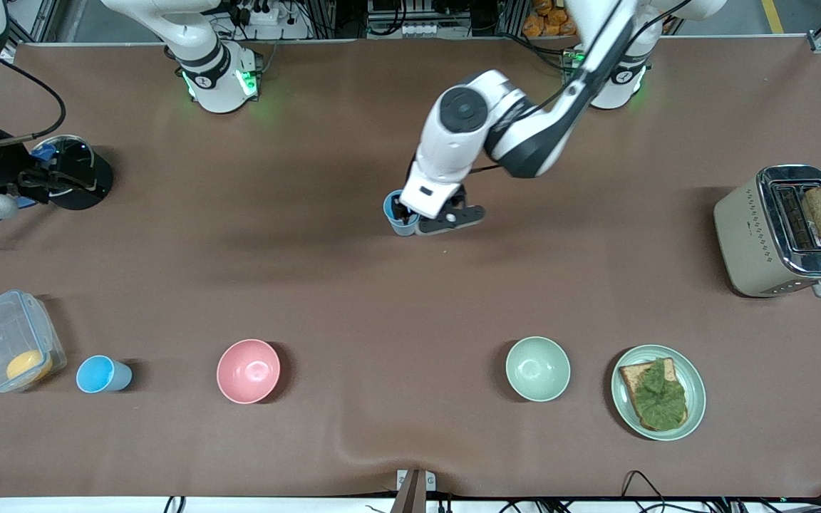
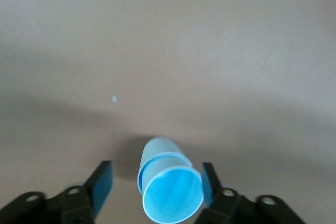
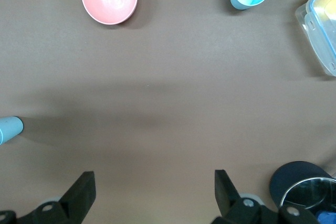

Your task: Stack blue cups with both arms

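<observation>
The left gripper point(image 1: 417, 219) is moving fast at mid-table with fingers spread above a stack point(image 2: 169, 184) of two nested blue cups, apart from its walls, so the stack looks just set down; it should keep clear so neither finger clips the rim and tips it. A third cup point(image 1: 102, 374) stands nearer the front camera, between the pink bowl point(image 1: 248, 370) and a clear box point(image 1: 4, 342), and the right gripper point(image 3: 152, 195) waits over the table's right-arm end with fingers spread, well placed to fetch it
</observation>
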Action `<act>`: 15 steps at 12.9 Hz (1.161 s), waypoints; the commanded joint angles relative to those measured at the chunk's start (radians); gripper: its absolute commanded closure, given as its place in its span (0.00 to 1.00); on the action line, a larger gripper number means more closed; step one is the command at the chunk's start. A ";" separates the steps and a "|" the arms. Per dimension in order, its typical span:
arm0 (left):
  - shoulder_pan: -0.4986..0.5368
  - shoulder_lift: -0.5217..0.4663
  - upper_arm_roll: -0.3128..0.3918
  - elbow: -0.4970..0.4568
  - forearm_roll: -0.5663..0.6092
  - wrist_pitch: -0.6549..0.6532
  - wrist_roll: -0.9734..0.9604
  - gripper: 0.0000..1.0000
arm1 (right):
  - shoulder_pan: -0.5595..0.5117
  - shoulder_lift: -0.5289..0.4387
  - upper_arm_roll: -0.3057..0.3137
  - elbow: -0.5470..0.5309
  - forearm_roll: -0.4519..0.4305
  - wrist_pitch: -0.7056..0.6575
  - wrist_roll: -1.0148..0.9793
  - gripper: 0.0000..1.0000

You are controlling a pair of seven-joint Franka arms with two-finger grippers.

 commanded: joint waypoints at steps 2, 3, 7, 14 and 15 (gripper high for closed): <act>0.094 -0.151 -0.002 -0.018 0.219 -0.090 0.001 0.00 | 0.003 0.014 0.001 0.030 -0.020 -0.014 -0.006 0.00; 0.123 -0.181 -0.002 -0.017 0.285 -0.129 0.033 0.00 | 0.006 0.014 0.002 0.030 -0.021 -0.013 -0.006 0.00; 0.265 -0.266 -0.005 0.015 0.280 -0.286 0.272 0.00 | 0.017 0.014 0.008 0.034 -0.044 -0.013 -0.005 0.00; 0.482 -0.275 0.006 0.184 0.044 -0.495 0.667 0.00 | 0.020 0.014 0.008 0.039 -0.049 -0.013 -0.006 0.00; 0.477 -0.291 0.039 0.183 0.034 -0.513 0.707 0.00 | 0.020 0.014 0.008 0.039 -0.052 -0.014 -0.006 0.00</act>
